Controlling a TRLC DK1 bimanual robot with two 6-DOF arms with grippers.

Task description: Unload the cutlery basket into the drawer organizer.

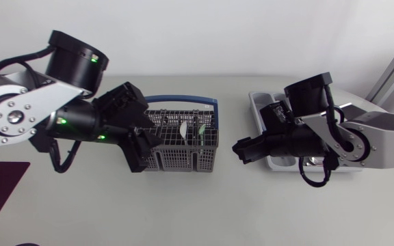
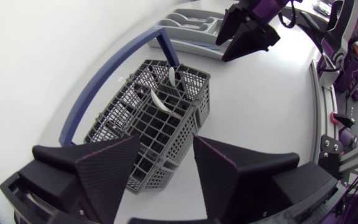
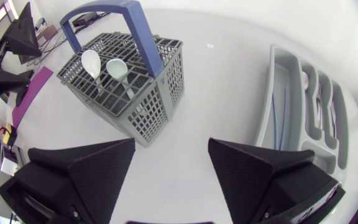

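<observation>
On the white table [image 1: 183,212] stands one grey basket [image 1: 180,160] holding two spoons, one white [image 3: 91,62], one pale green [image 3: 117,67]. One organizer [image 1: 260,102] lies apart. The left gripper [image 2: 166,143] is spread above the basket's end. The right gripper [image 3: 171,143] is spread, holding nothing.

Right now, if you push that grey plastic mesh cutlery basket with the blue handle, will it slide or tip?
Probably slides: the grey plastic mesh cutlery basket sits broad and low on the white table. Likely light: open grid walls, only two spoons showing inside. Pushed high on the blue handle, it might tip.
</observation>
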